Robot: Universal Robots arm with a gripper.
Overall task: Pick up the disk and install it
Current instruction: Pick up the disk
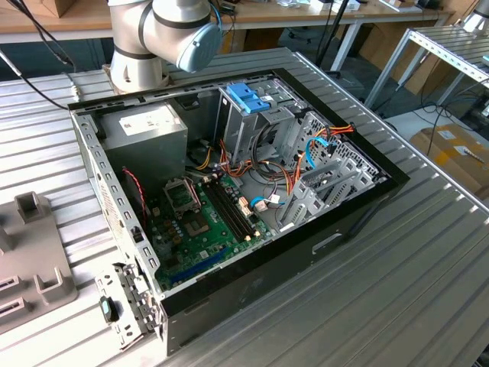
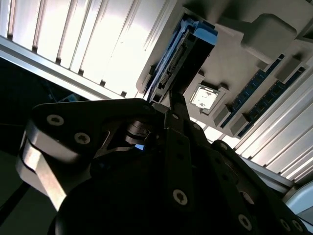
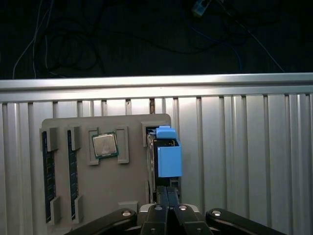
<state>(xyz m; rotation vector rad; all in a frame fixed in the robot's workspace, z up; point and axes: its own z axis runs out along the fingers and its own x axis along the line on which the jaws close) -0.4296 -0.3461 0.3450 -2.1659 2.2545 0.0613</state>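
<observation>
Disk (image 3: 165,156) upright in tray (image 3: 112,191) slot, beside processor chip (image 3: 104,145)

One disk (image 3: 168,159), one processor chip (image 3: 104,145), two memory sticks (image 3: 48,176) (one grey tray (image 3: 112,191)) and one computer case (image 1: 252,287).

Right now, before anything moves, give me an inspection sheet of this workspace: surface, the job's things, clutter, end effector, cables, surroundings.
Surface: ribbed aluminium table.
Job's things: the disk, in its blue carrier, stands on edge in a slot of the grey fixture tray. The open computer case has a bare blue bracket in its drive cage.
Clutter: a processor chip and two memory modules sit on the tray.
End effector: the end effector is at the disk's near end; it is shut and holds nothing.
Cables: coloured wires inside the case.
Surroundings: robot arm behind the case; cardboard box on the floor at the exterior view's right.
</observation>
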